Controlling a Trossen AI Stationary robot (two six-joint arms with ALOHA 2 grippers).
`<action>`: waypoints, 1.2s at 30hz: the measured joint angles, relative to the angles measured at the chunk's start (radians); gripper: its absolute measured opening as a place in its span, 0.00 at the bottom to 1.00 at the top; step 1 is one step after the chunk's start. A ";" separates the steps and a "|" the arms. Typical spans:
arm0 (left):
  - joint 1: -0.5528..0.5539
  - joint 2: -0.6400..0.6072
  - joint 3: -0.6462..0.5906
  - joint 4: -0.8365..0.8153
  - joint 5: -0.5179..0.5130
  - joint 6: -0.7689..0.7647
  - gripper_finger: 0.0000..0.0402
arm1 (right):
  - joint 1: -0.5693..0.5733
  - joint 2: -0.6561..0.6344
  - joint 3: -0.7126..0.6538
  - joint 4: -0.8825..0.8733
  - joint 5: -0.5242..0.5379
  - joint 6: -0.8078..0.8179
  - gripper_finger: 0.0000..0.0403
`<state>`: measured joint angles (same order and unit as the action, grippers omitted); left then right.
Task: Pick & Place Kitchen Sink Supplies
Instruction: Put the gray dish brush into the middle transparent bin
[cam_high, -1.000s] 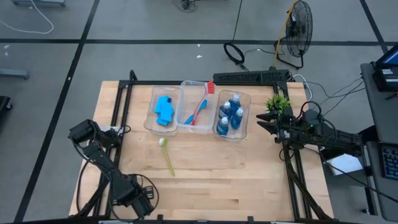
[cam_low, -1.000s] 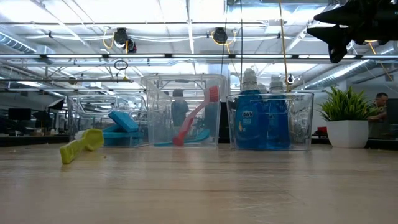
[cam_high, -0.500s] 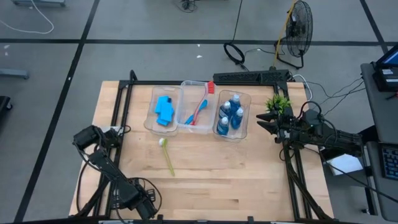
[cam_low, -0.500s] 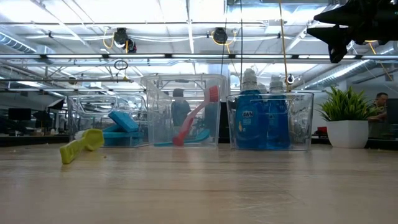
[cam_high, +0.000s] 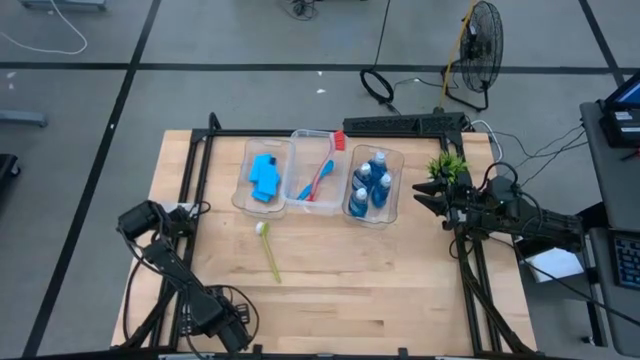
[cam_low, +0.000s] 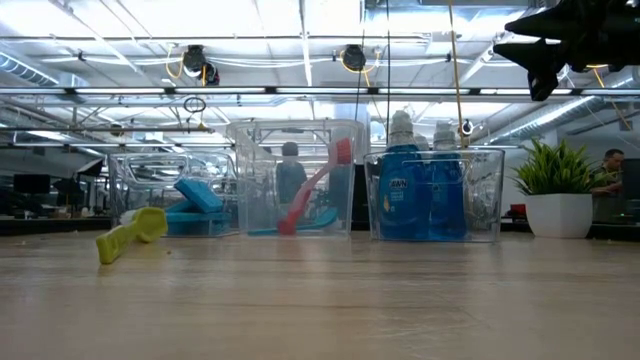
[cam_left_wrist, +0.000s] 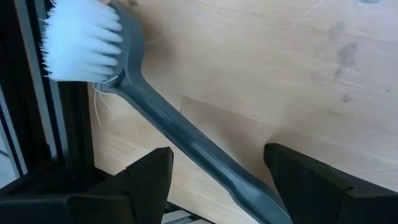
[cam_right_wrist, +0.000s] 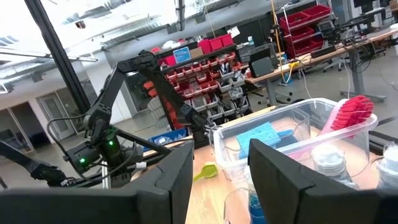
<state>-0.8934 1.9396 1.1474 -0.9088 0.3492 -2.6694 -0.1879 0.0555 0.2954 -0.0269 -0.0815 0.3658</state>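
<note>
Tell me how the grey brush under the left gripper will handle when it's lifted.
The grey brush looks like one moulded plastic piece, so it is probably stiff and light. Its white bristle head sits at one end, so it may tip head-down if held near the tail. The smooth, narrow handle could slip or twist between the left gripper jaws, which stand open astride it.

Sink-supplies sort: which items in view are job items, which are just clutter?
Job items:
- blue sponges
- red brush
- blue brush
- soap bottles
- yellow-green brush
- grey brush, lying between the open fingers of the left gripper
- clear bins

Not part of it:
- potted plant
- fan
</note>
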 joint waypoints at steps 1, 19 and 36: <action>0.000 -0.001 -0.005 0.006 -0.008 0.000 0.67 | 0.000 0.000 0.000 0.000 0.000 0.010 0.35; -0.001 -0.003 -0.009 0.041 -0.162 0.024 0.38 | 0.000 0.000 0.000 0.000 -0.001 0.019 0.35; 0.014 -0.060 -0.027 -0.063 -0.368 0.069 0.17 | 0.000 0.000 0.000 0.000 -0.001 0.042 0.35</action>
<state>-0.8792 1.8798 1.1206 -0.9718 -0.0184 -2.6007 -0.1879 0.0553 0.2952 -0.0267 -0.0825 0.4082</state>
